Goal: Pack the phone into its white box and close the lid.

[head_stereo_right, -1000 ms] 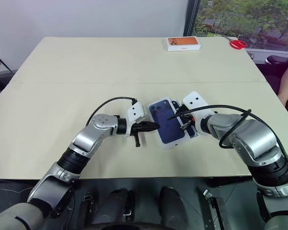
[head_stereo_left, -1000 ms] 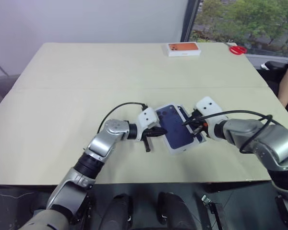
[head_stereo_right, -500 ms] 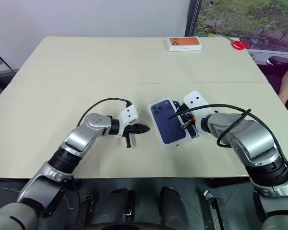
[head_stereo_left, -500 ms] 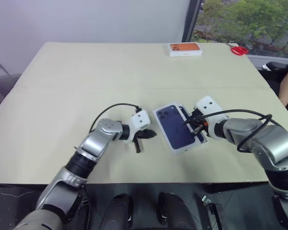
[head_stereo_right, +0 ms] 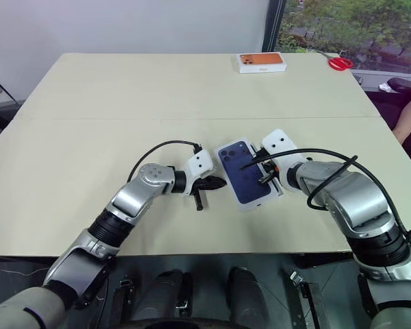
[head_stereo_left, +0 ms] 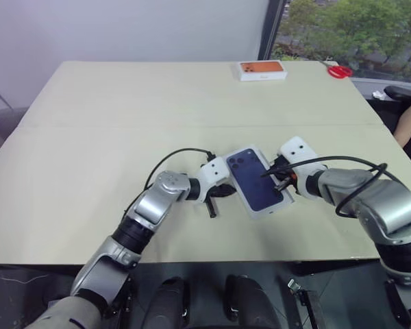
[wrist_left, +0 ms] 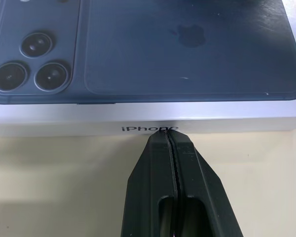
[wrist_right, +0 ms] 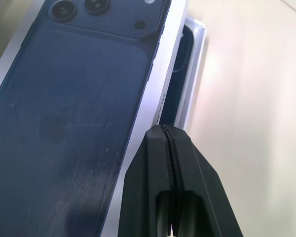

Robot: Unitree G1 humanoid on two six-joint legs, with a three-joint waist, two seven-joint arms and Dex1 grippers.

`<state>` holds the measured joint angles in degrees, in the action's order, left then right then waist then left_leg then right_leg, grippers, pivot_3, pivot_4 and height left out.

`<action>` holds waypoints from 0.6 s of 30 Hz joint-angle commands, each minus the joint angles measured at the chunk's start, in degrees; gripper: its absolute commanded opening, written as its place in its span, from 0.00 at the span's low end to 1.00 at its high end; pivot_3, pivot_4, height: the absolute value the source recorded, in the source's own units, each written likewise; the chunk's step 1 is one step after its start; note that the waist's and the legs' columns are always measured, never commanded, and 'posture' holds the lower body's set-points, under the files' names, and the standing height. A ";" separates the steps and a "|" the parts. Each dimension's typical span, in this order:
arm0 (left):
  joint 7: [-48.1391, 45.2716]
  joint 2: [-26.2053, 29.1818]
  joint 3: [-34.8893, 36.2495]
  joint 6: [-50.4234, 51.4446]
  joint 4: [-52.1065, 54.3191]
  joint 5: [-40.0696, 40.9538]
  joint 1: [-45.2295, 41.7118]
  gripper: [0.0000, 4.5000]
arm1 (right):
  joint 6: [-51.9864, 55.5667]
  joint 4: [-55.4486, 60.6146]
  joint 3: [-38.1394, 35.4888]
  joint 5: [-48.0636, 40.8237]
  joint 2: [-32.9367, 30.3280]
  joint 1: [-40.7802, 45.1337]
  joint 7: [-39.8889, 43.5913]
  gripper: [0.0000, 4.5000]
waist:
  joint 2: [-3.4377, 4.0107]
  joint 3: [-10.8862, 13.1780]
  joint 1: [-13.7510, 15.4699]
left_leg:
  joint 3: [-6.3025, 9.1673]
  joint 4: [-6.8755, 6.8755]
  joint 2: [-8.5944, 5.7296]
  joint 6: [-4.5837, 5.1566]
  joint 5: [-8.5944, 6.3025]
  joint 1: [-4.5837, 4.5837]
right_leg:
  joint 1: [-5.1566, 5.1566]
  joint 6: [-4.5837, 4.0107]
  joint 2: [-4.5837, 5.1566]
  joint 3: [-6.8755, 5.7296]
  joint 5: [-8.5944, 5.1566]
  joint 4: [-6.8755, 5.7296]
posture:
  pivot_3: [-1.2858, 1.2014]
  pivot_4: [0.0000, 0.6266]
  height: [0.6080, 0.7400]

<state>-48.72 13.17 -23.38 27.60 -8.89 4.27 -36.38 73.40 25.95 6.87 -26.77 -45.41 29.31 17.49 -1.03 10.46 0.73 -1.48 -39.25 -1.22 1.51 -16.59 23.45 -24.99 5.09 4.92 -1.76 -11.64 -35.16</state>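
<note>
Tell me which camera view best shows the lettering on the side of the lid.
The left wrist view: the lid faces it side-on, and the lettering reads clearly just above the shut left gripper. The eye views show the lid's printed top; the right wrist view shows another side at a slant.

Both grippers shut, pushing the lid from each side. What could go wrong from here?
The lid sits skewed: the white box sticks out past one edge with the phone showing, so pushing may jam it crooked. The left gripper and right gripper press with closed tips that could slip off its thin sides.
</note>
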 commanded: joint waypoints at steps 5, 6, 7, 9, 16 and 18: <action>0.68 -2.09 1.88 -2.43 2.34 1.21 -1.37 0.00 | -0.33 1.25 -1.70 1.54 0.73 0.79 1.53 0.01 | 0.00 0.00 0.00 | 0.00 0.00 0.00 0.00 0.00 0.00 | 0.00 0.00 0.00 0.00 0.00 0.00 | 0.52 0.24 1.00; 0.79 -2.34 2.05 -2.41 2.30 1.27 -1.45 0.00 | -0.38 1.17 -1.75 1.75 0.74 0.80 1.66 0.01 | 0.00 0.00 0.00 | 0.00 0.00 0.00 0.00 0.00 0.00 | 0.00 0.00 0.00 0.00 0.00 0.00 | 0.52 0.24 1.00; 0.86 -2.53 2.18 -2.39 2.25 1.29 -1.50 0.00 | -0.39 1.12 -1.81 1.94 0.79 0.79 1.81 0.01 | 0.00 0.00 0.00 | 0.00 0.00 0.00 0.00 0.00 0.00 | 0.00 0.00 0.00 0.00 0.00 0.00 | 0.52 0.24 1.00; 0.95 -2.82 2.34 -2.57 2.11 1.17 -1.61 0.00 | -0.43 0.94 -1.94 2.28 0.84 0.69 2.06 0.01 | 0.00 0.00 0.00 | 0.00 0.00 0.00 0.00 0.00 0.00 | 0.00 0.00 0.00 0.00 0.00 0.00 | 0.52 0.24 1.00; 0.21 -3.21 2.49 -2.75 2.39 1.07 -1.59 0.00 | -0.66 0.24 -2.34 3.63 1.28 -0.02 2.60 0.01 | 0.00 0.00 -0.01 | 0.00 0.00 0.00 0.00 0.00 0.00 | 0.00 0.00 -0.01 0.00 0.00 -0.01 | 0.52 0.24 1.00; -0.02 -3.19 2.38 -2.82 2.61 1.08 -1.48 0.00 | -0.89 -0.02 -2.34 4.02 1.33 -0.22 2.76 0.01 | 0.00 0.00 0.00 | 0.00 0.00 0.00 0.00 0.00 0.00 | 0.00 0.00 -0.01 0.00 0.00 0.00 | 0.52 0.24 1.00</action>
<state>-48.46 11.06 -21.47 26.57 -8.87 4.28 -36.39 73.32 25.21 5.51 -22.69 -44.64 29.09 19.49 -1.03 10.46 0.73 -1.48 -39.26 -1.22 1.51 -16.59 23.44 -24.99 5.09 4.90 -1.76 -11.64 -35.16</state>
